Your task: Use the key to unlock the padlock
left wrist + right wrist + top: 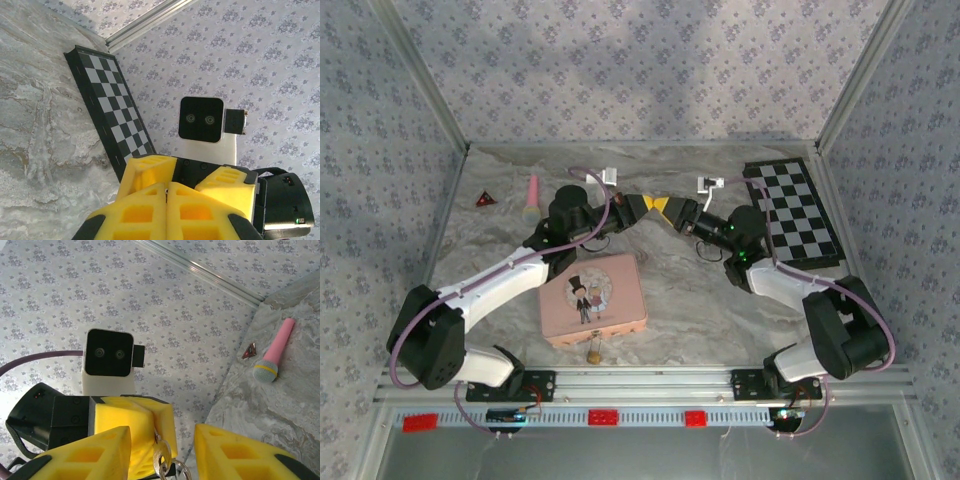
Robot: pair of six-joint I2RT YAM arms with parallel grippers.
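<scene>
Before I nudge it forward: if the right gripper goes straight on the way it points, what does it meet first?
The key, held in the shut left gripper and sitting between the open fingers of the right gripper. Right behind it comes the left gripper itself. Depth is unclear, but contact looks near.

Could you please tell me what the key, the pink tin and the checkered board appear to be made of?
The key: metal, pale yellowish and shiny, likely brass. The tin: probably painted sheet metal, smooth pink lid with a printed cartoon; could be plastic. The board: rigid, matt black and white squares; wood or plastic.
</scene>
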